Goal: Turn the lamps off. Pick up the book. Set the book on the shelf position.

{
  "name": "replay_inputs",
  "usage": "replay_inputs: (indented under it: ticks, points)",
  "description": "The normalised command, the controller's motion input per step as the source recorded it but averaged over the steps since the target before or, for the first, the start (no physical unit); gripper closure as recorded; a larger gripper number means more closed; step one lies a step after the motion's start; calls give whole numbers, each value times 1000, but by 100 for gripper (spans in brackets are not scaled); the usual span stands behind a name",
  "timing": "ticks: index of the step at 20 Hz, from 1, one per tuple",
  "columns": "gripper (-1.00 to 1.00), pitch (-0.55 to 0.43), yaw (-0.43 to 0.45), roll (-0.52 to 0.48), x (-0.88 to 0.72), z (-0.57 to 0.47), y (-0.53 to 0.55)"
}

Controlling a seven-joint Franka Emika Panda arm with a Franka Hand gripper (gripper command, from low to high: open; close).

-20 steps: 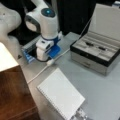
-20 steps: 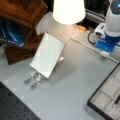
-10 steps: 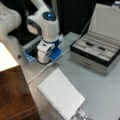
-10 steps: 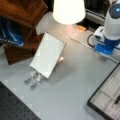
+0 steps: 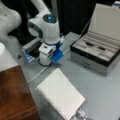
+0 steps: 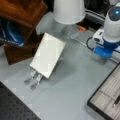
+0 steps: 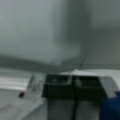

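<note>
The book is a white spiral-bound notebook propped at a slant on a small metal stand; it shows in both front views. The shelf position, a reddish-brown wooden block, stands at a front view's bottom left and also shows at a front view's top left. A white lamp shade rises behind the book. My gripper points down at the switch on the lamp's cable, well away from the book. In the wrist view its dark fingers sit pressed together, holding nothing.
An open grey case with a black rim holds tools at a front view's right; its corner also shows. A white cable runs over the grey table. A blue object lies under the wooden block.
The arm has sunk slightly toward the cable's switch. The book, its stand and the lamp have not moved.
</note>
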Motion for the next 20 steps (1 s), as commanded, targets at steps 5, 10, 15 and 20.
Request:
replay_inputs:
  ticks: [5,10,15,20]
  points:
    - [100,-531,-56,18,-958,-607,-214]
    - [100,-471,-78,20,-972,-453,-153]
    - [100,-413,-100,32,-870,-231,-140]
    - [100,-378,-89,47,-656,-80,-186]
